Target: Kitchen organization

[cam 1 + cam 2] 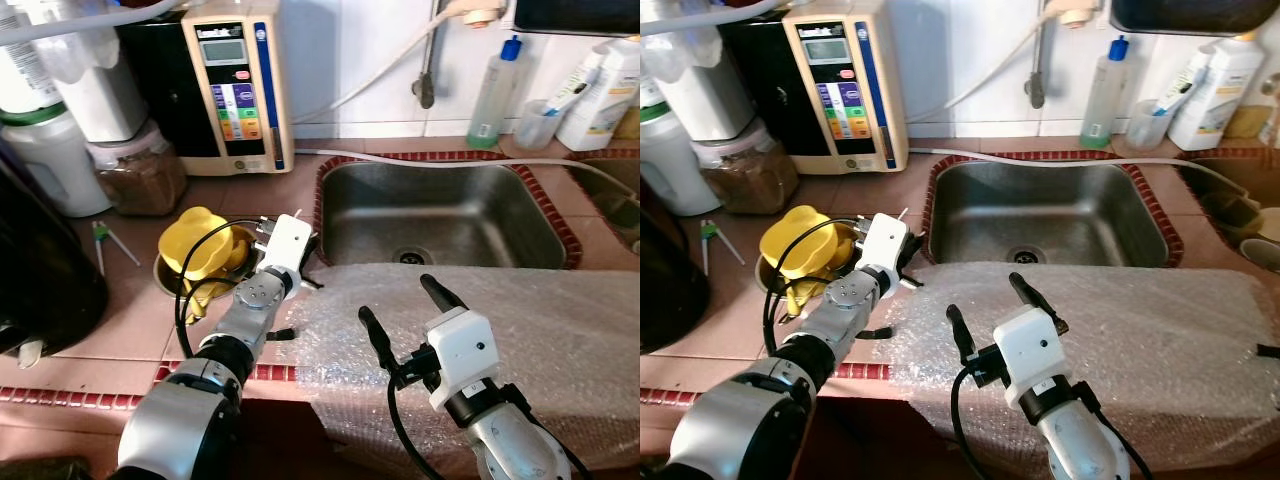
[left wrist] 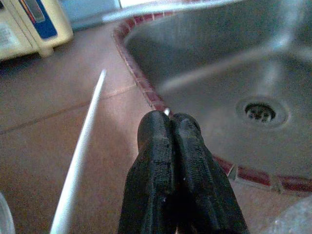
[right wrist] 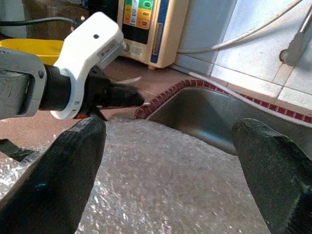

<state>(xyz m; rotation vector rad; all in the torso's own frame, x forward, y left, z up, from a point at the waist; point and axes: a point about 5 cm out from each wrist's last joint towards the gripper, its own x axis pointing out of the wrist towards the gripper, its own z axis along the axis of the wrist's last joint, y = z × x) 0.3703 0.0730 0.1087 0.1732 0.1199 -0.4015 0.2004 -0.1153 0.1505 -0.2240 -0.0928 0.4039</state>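
Bubble wrap, a clear crinkly sheet (image 1: 520,310) draped over the tabletop's front edge at lower right of the frame, looks light, limp and slippery — best pinched at its near-left edge; right gripper (image 1: 400,312) fingers spread above it, left gripper (image 2: 168,127) fingers clenched — apparently on a thin white stick (image 2: 80,151).

A reddish tiled worktop (image 1: 250,200) holds a sunken steel sink (image 1: 440,215). Bubble wrap (image 1: 560,330) covers its front edge. On the tiles stand a cream water machine (image 1: 238,85), a brown-filled jar (image 1: 140,175), a yellow-lidded bowl (image 1: 200,250) and bottles (image 1: 497,95) near the wall.
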